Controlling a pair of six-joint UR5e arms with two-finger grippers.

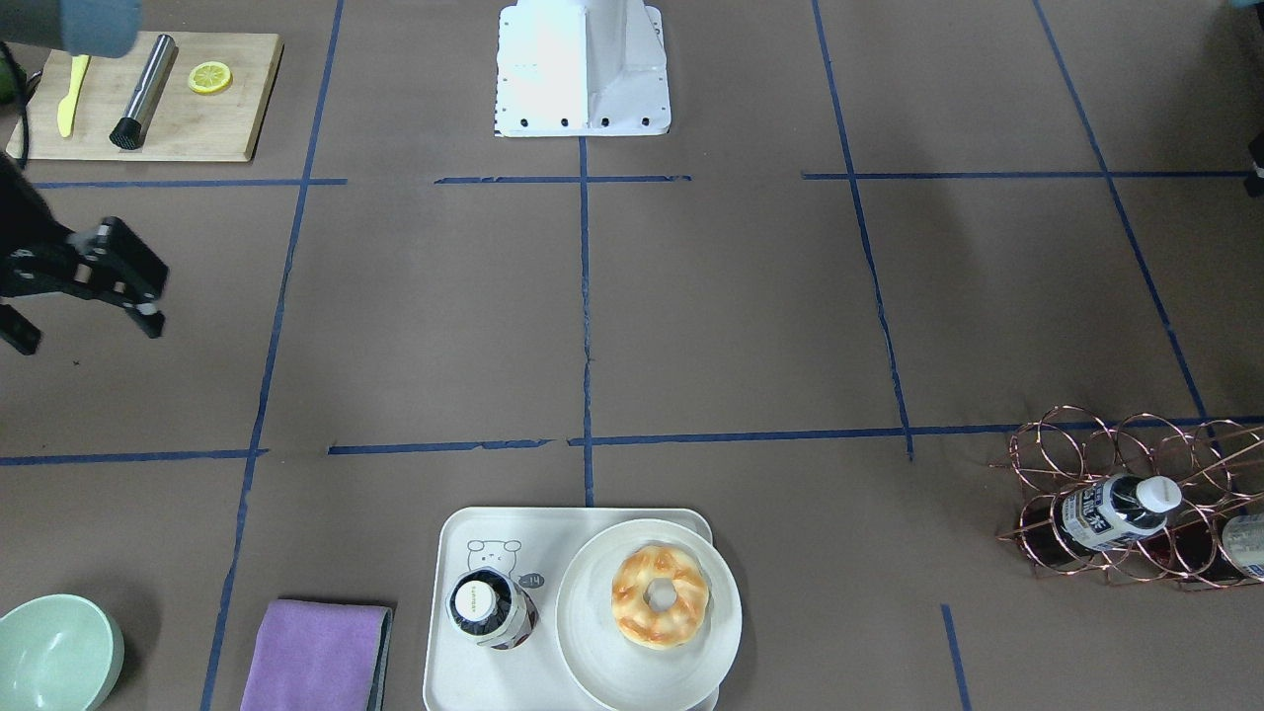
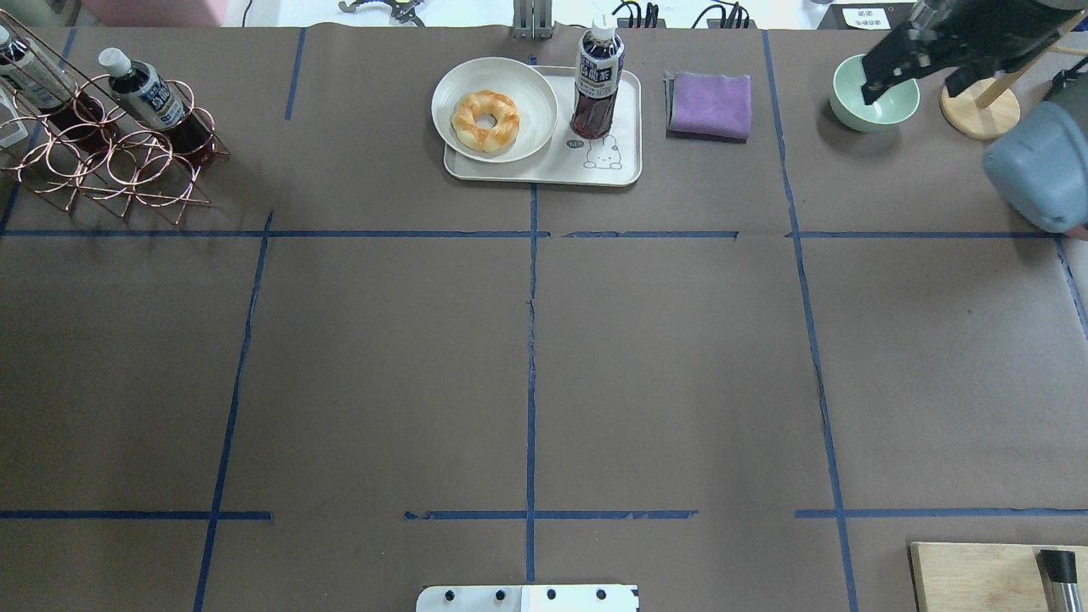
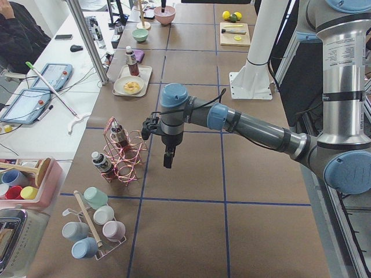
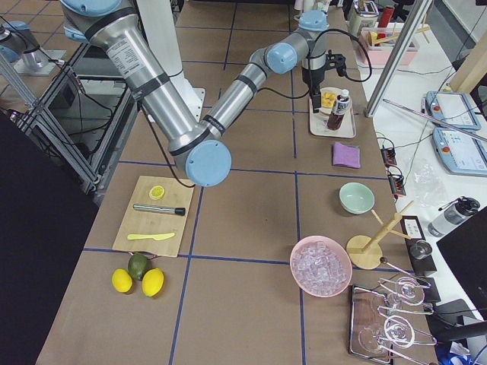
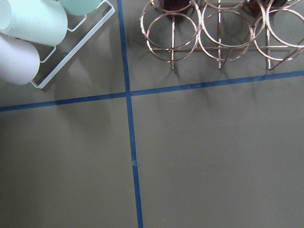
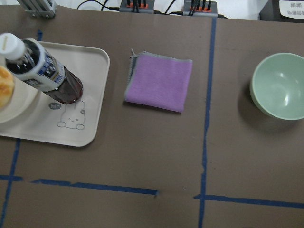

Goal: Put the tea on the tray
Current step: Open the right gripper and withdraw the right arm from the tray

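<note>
A tea bottle (image 1: pixel 491 610) with a white cap stands upright on the cream tray (image 1: pixel 454 553), beside the line-drawn bear. It also shows in the overhead view (image 2: pixel 597 81) and the right wrist view (image 6: pixel 47 71). My right gripper (image 1: pixel 89 331) is open and empty, well off to the side of the tray (image 2: pixel 625 144), and hangs above the green bowl in the overhead view (image 2: pixel 914 85). My left gripper (image 3: pixel 167 161) hangs over the table next to the copper wire rack (image 3: pixel 124 153); it is open.
The copper rack (image 1: pixel 1116 494) holds more tea bottles (image 1: pixel 1121 509). A round plate (image 1: pixel 592 652) with a doughnut (image 1: pixel 660 597) lies on the tray. A purple cloth (image 1: pixel 316 657) and a green bowl (image 1: pixel 54 652) lie beside it. A wooden board (image 1: pixel 197 118) lies in the far corner.
</note>
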